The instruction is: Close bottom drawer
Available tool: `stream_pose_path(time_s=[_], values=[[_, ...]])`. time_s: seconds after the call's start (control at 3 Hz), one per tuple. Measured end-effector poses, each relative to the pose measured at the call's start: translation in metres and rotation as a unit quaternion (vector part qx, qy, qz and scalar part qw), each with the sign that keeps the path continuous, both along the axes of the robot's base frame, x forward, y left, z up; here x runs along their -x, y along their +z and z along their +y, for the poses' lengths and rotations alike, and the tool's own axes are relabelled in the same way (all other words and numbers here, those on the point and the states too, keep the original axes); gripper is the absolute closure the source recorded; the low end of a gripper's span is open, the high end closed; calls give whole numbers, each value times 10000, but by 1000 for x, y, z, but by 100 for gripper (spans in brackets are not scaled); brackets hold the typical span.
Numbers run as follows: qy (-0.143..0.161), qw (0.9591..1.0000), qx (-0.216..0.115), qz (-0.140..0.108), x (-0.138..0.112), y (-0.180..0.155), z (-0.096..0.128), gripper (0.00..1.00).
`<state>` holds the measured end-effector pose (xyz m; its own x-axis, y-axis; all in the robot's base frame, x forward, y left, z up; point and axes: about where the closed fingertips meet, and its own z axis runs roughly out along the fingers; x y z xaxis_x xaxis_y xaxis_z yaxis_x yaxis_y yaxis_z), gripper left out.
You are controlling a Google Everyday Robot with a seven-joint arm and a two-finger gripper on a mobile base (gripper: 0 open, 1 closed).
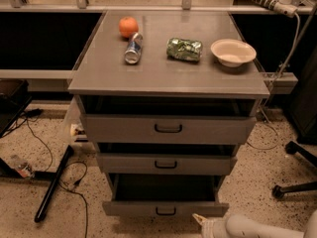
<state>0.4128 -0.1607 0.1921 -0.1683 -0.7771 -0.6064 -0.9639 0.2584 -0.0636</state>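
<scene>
The bottom drawer stands pulled out to the near side, lowest of three in the grey cabinet, its dark inside showing under the middle drawer. Your gripper sits low at the near right, just beside the drawer front's lower edge. You cannot tell how far open it is, but it holds nothing. On the desk above lie an orange, a can on its side, a green packet and a bowl.

A speckled beige floor, crossed by a dark bar, runs beneath black recesses flanking the grey worktop, with a pale ledge at left, a chair base at right, and the hand low at the bottom edge.
</scene>
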Motion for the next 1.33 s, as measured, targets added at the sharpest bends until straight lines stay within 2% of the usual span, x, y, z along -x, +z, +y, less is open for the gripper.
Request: stream_pose_path(time_s=[0.33, 0.67, 1.0, 1.33], values=[[-111, 9994, -111, -298, -38, 4, -1, 43], [-247, 9981, -70, -553, -90, 4, -7, 66], [-426, 9959, 147, -785, -145, 3, -22, 89], [-697, 9927, 370, -908, -194, -4, -37, 85]])
